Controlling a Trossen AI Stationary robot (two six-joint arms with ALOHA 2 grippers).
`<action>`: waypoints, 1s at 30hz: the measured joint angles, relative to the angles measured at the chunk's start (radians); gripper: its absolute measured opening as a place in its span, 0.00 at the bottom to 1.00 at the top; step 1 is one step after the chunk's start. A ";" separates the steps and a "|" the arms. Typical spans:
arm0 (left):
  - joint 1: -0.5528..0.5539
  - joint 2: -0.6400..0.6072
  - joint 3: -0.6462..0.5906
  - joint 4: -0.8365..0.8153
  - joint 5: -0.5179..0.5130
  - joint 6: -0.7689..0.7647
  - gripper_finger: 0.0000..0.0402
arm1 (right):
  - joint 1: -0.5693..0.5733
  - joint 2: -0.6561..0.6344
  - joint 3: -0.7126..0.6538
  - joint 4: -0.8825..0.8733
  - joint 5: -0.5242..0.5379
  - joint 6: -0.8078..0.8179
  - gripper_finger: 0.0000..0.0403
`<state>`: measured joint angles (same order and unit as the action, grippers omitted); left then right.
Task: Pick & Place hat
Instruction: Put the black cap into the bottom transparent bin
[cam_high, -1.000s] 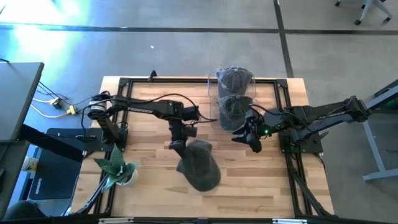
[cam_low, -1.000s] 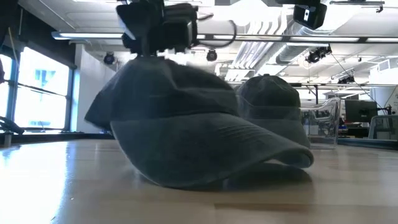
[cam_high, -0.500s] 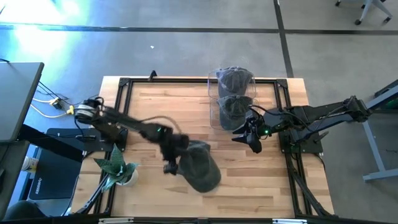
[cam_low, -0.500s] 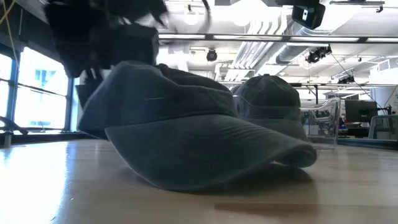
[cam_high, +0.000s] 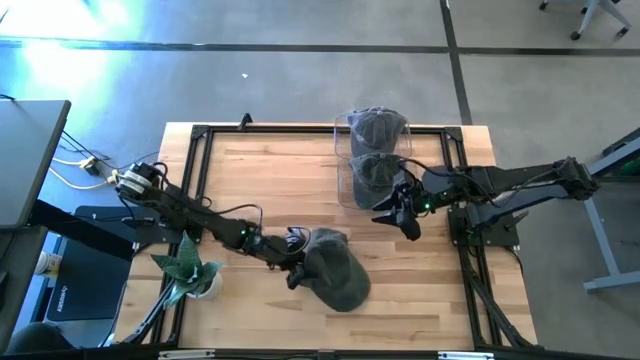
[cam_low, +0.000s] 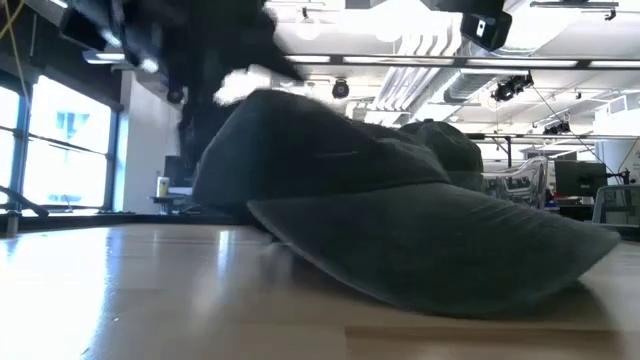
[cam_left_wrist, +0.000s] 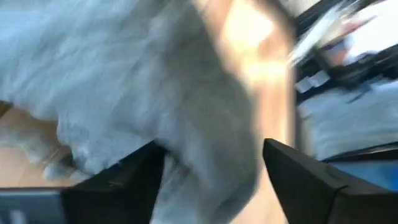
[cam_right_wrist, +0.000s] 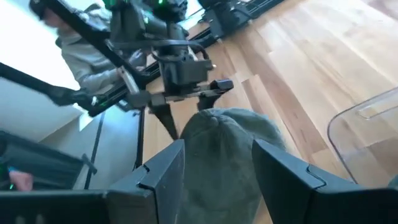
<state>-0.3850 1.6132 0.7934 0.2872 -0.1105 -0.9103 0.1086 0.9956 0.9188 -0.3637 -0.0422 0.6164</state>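
A dark grey cap, the hat (cam_high: 338, 275), lies on the wooden table near its near edge, brim flat on the wood and close to the low camera (cam_low: 400, 220). My left gripper (cam_high: 293, 268) is open and low at the hat's left side; grey cloth (cam_left_wrist: 155, 81) fills the space between its fingers. The right wrist view shows that gripper (cam_right_wrist: 193, 102) spread beside the crown (cam_right_wrist: 230, 149). My right gripper (cam_high: 400, 215) is open, hovering right of the hat and touching nothing. My left gripper meets the hat at the left side of its crown (cam_high: 312, 262), coming in low and nearly level from the table's left. The cloth reaches in between the open fingers (cam_left_wrist: 112, 186); blur hides whether the pads touch it. The hat stays on the table.
A clear bin (cam_high: 378, 160) with two more grey caps stands at the table's far edge, just beyond my right gripper. A small potted plant (cam_high: 190, 270) sits at the near left corner. Black rails (cam_high: 300, 128) frame the table; bare wood lies between hat and bin.
My left gripper came down from above the hat's far side to low over the table at its left, then moved right against it, the arm stretching out low. The hat slid toward the table's right and near edge, its brim swinging closer to the low camera.
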 joint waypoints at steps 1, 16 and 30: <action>0.006 0.007 0.007 0.034 -0.004 0.017 0.61 | -0.009 0.000 0.000 0.002 -0.023 -0.012 0.46; 0.276 0.021 0.078 0.198 0.586 0.714 0.01 | -0.030 0.065 0.000 0.017 -0.142 -0.072 0.46; 0.280 0.022 0.159 -0.036 0.690 0.820 0.00 | -0.010 0.425 -0.001 0.091 -0.348 -0.480 0.66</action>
<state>-0.1047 1.6352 0.9527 0.2516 0.5799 -0.0906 0.0985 1.4203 0.9180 -0.2724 -0.3903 0.1366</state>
